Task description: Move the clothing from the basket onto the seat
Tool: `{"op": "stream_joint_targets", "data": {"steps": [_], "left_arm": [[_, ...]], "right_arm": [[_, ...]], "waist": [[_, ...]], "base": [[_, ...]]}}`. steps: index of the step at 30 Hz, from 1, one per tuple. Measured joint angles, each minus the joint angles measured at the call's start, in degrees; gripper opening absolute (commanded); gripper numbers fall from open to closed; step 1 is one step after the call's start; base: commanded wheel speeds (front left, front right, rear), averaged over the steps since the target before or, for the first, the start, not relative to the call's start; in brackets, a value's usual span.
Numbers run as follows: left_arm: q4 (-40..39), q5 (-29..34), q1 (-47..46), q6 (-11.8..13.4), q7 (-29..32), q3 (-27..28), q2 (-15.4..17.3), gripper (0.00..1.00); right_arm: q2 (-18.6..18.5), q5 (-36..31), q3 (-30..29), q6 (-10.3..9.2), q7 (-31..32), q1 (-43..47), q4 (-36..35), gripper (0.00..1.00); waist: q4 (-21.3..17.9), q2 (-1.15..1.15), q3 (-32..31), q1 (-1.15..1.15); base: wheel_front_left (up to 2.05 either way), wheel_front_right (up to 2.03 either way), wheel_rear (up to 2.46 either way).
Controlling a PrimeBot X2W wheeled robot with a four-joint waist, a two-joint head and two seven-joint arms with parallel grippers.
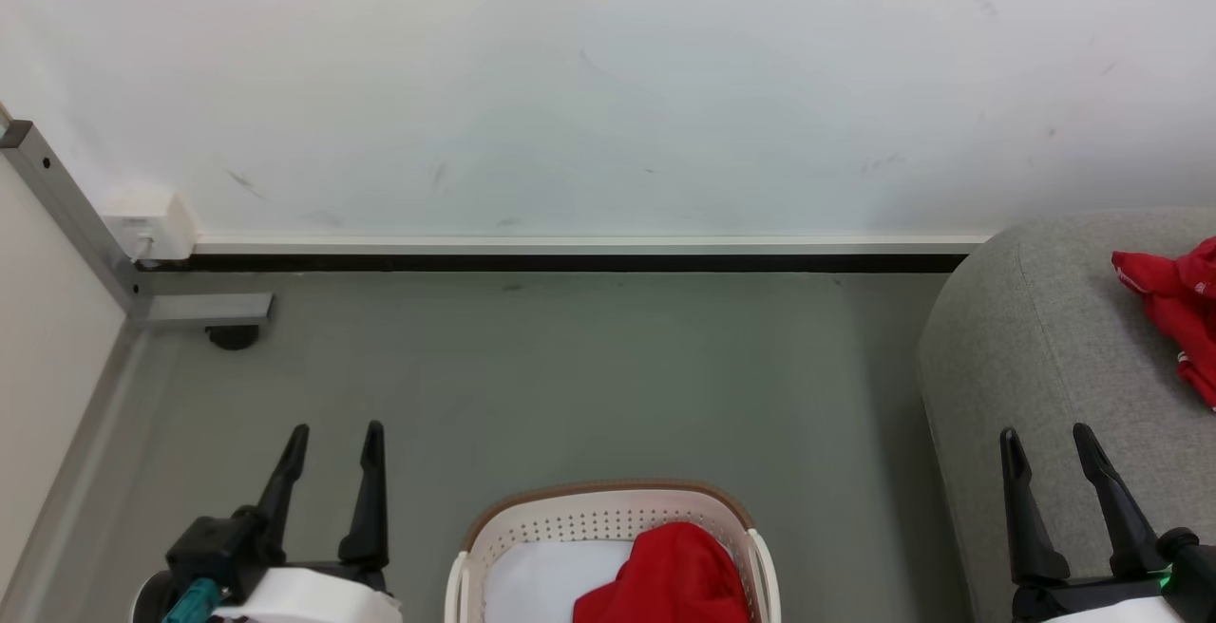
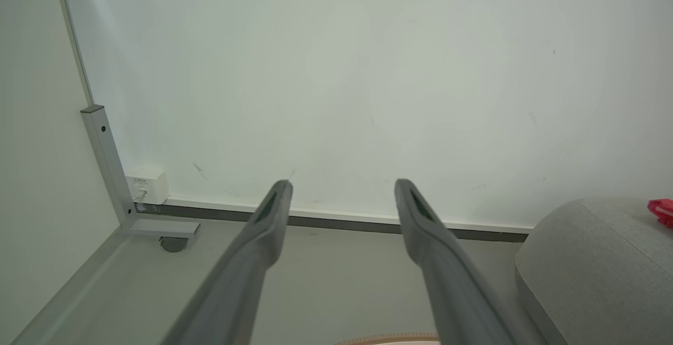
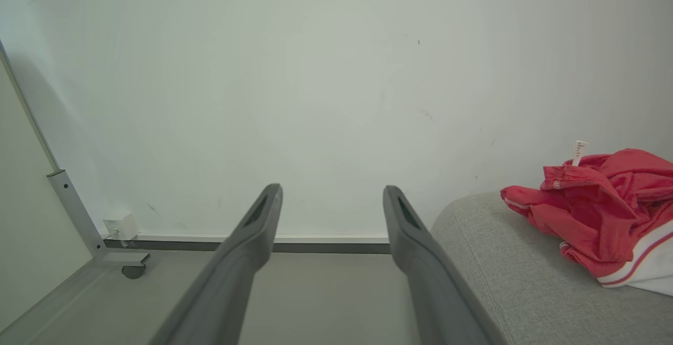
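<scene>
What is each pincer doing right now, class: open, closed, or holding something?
Left pincer: open, holding nothing.
Right pincer: open, holding nothing.

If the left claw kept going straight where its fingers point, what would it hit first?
Probably the white wall, just above the skirting strip; the open, empty left gripper has nothing else in that line, though depth is hard to judge.

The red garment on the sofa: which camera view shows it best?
The right wrist view: the red garment lies crumpled on the grey sofa, with its white trim and a tag clear. The head view cuts it off at the right edge; the left wrist view catches a small red corner.
</scene>
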Motion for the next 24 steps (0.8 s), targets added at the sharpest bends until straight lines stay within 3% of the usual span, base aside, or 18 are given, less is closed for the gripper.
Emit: {"op": "stream_joint_targets", "data": {"steps": [24], "left_arm": [[1.2, 0.8, -2.3, -1.0, 0.0, 0.5, -0.4, 1.0]], "right_arm": [[-0.2, -0.6, -0.1, 0.0, 0.0, -2.4, 0.1, 1.0]], "waist": [[-2.5, 0.0, 3.0, 0.01]], "base": [[0.0, 0.0, 0.0]]}}
